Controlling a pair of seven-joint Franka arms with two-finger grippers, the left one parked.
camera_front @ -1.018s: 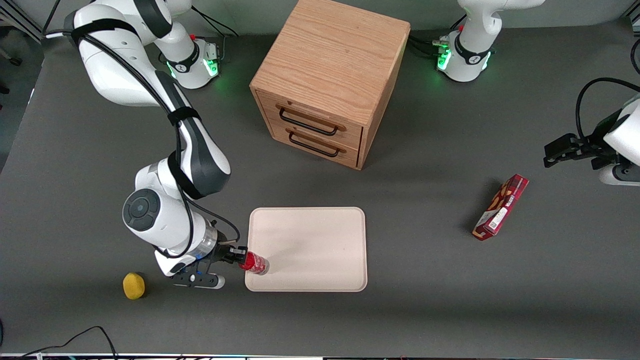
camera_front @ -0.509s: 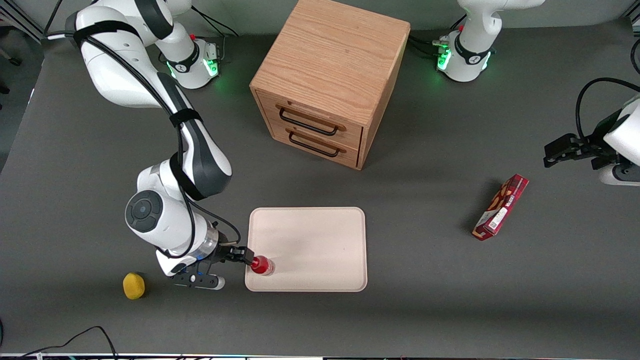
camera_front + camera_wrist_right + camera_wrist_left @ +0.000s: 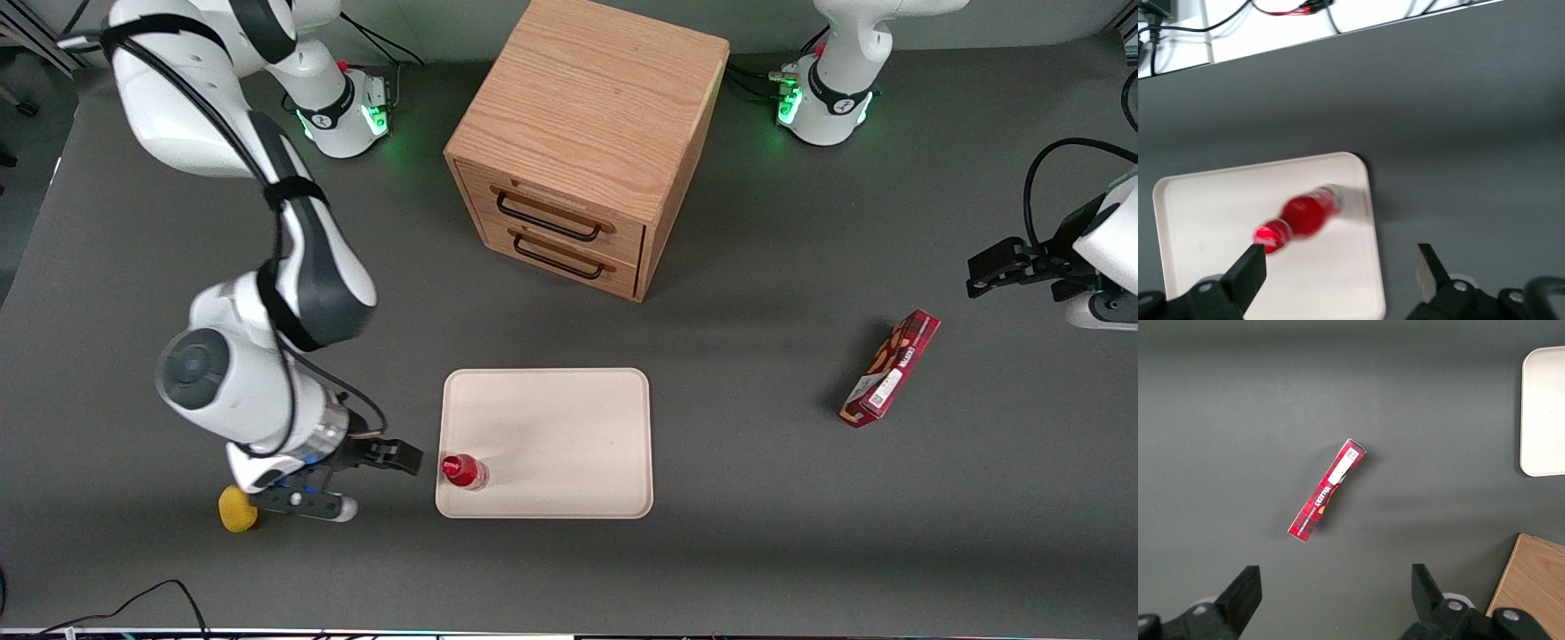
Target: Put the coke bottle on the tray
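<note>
Yellow ball [image 3: 237, 509]: on the table, nearest the front camera, partly under the working arm's wrist.

Gripper [image 3: 400, 457]: just off the tray's edge at the working arm's end, near the bottle but not touching it. Its fingers [image 3: 1248, 275] are spread wide and hold nothing.

Coke bottle [image 3: 463, 471]: stands upright on the tray, in the corner nearest the gripper and the front camera. Its red cap faces up.

Tray [image 3: 569, 427]: flat on the table, in front of the drawer cabinet.

Red snack box [image 3: 890, 368]: lies on the table toward the parked arm's end, well apart from the tray.

Drawer cabinet [image 3: 587, 133]: wooden, farthest from the front camera. Both drawers are closed.
</note>
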